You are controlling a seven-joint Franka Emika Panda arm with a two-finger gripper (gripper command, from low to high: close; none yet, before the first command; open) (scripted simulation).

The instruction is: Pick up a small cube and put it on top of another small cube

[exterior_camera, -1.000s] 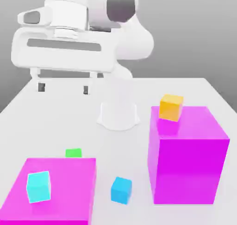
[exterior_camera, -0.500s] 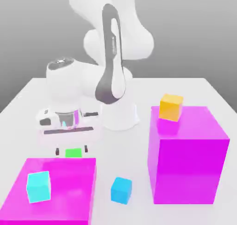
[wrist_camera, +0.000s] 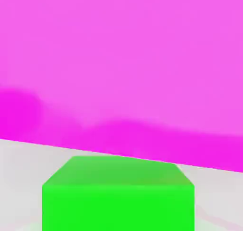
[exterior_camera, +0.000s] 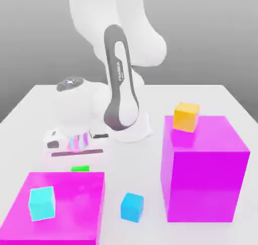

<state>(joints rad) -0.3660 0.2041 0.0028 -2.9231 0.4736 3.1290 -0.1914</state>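
The small green cube [wrist_camera: 117, 194] you were after was plain, matte, bright green, sitting on the white table [exterior_camera: 45, 108] just behind the low magenta block [exterior_camera: 60, 208]. Your gripper [exterior_camera: 78, 161] was down over it, fingers clamped on it. The orange-yellow cube [exterior_camera: 186, 117] sat on the tall magenta block [exterior_camera: 204, 173], well apart. A cyan cube [exterior_camera: 41, 203] and a blue cube [exterior_camera: 132, 206] lay nearby.

The exterior view looks from the front and above across the white table [exterior_camera: 35, 100] toward the arm's base [exterior_camera: 130, 128], taking in the whole scene. The hand view sits low and very close to the small green cube [wrist_camera: 118, 194], facing the low magenta block [wrist_camera: 121, 59]. Both views share that cube [exterior_camera: 80, 168] and block [exterior_camera: 60, 203].
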